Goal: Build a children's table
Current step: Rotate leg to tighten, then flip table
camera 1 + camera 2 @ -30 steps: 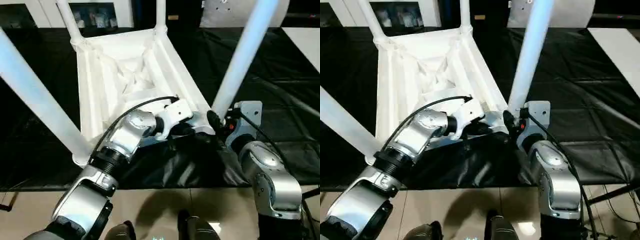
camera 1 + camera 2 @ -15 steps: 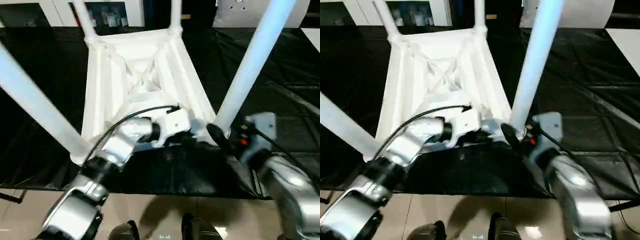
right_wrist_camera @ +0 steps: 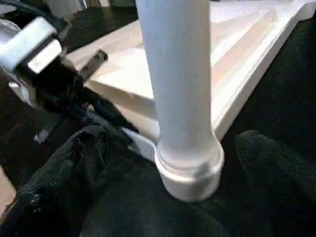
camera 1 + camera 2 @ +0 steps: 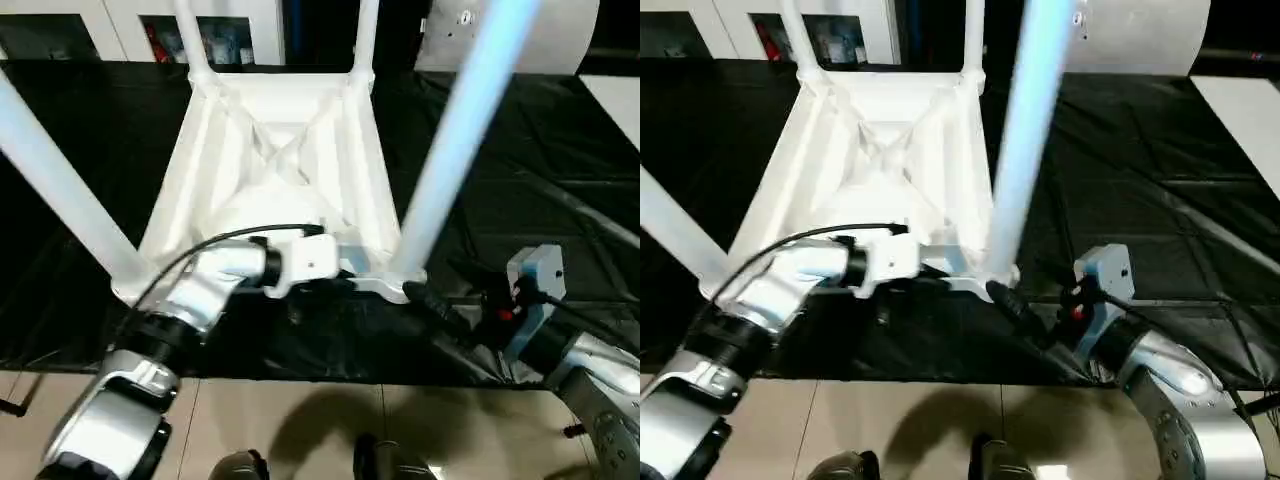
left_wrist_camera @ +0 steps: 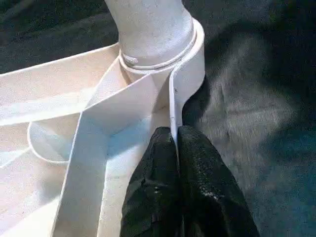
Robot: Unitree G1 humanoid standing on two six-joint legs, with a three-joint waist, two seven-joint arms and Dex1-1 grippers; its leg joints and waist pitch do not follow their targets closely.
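Children's table (image 4: 280,150) lies upside down on the black table cover (image 4: 560,170), ribbed underside up, w/ all four legs standing in the corner sockets, its near edge along the cover's near edge. Left gripper (image 5: 177,143) is pinched tight on the thin rim of the top right by the near-right socket. Right gripper (image 3: 168,148) is spread wide, fingers (image 3: 69,163) either side of the near-right leg (image 4: 450,150) base, gripping nothing.
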